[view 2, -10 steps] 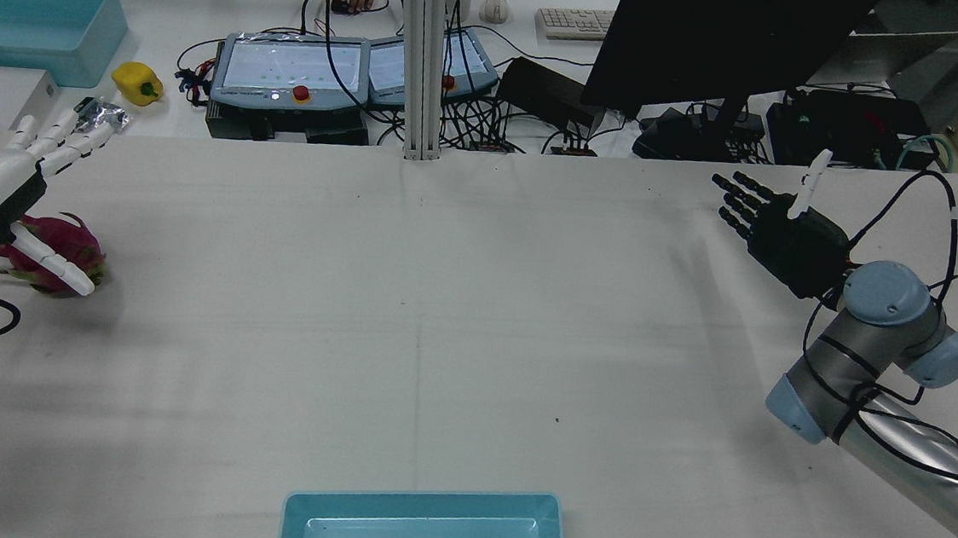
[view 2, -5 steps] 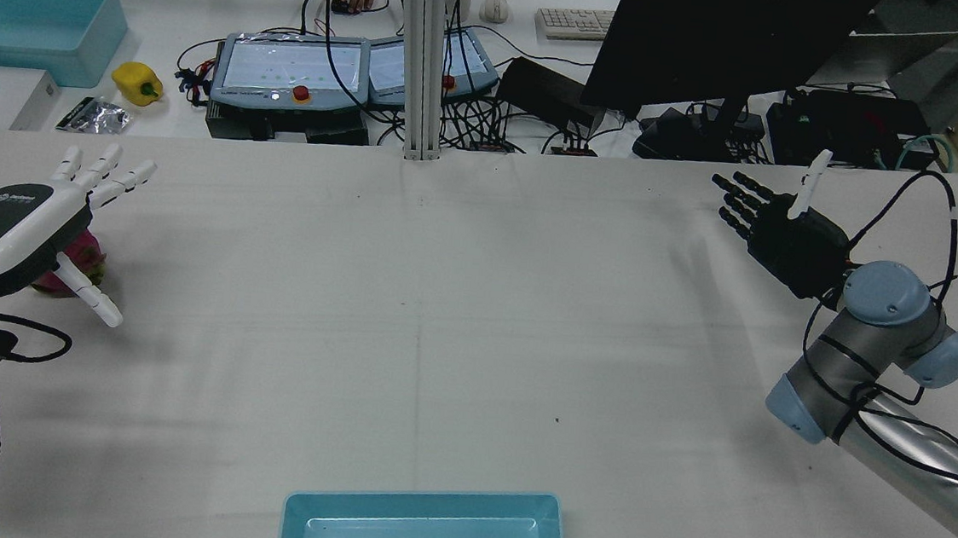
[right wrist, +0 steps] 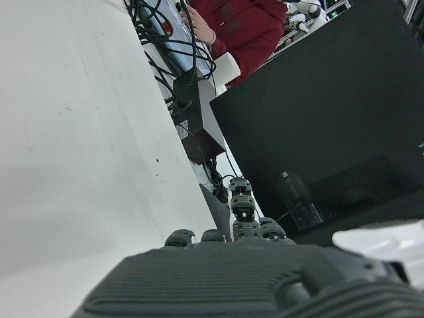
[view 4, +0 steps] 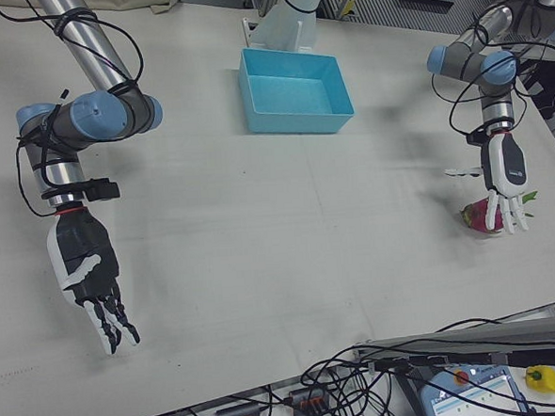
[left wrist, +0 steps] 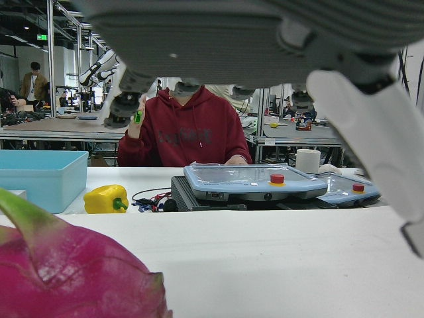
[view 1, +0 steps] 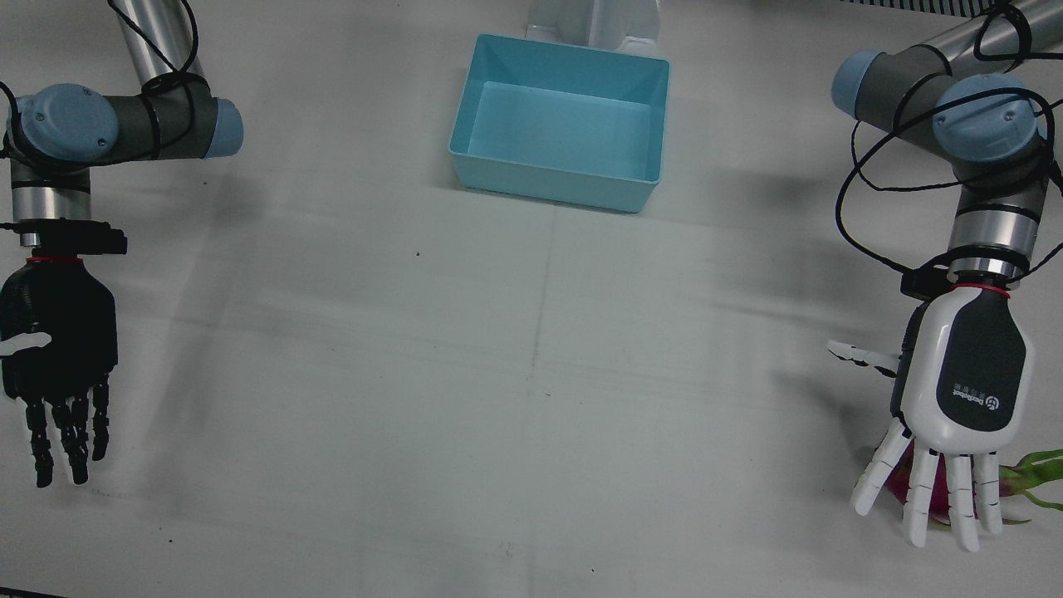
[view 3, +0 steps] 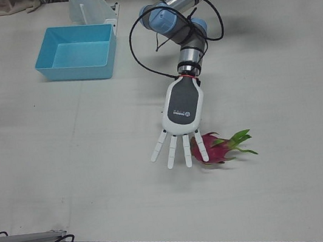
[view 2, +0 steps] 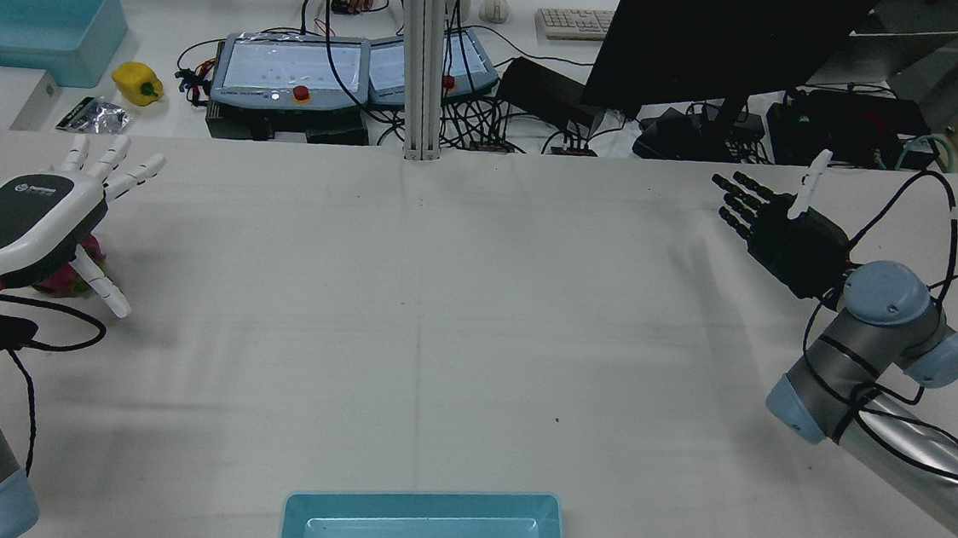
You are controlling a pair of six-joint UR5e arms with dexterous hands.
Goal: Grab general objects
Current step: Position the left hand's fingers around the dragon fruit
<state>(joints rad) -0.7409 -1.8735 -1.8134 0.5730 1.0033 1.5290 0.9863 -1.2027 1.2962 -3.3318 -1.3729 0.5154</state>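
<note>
White cloth covers the table (view 1: 531, 399), with a blue bin (view 1: 558, 120) near the robot's side. At the table's left edge lies a dragon fruit (view 3: 213, 148), and the left hand (view 3: 180, 113) hovers palm-down over it, fingers spread wide, holding nothing. The right hand (view 1: 56, 349) hangs far off, also splayed and empty. Closing from here looks risky: the fruit sits under the fingers rather than the palm, so they could push the rounded body away or catch only its leafy scales. The rear view nearly hides the fruit behind the hand, while the left-front view shows it plainly.
</note>
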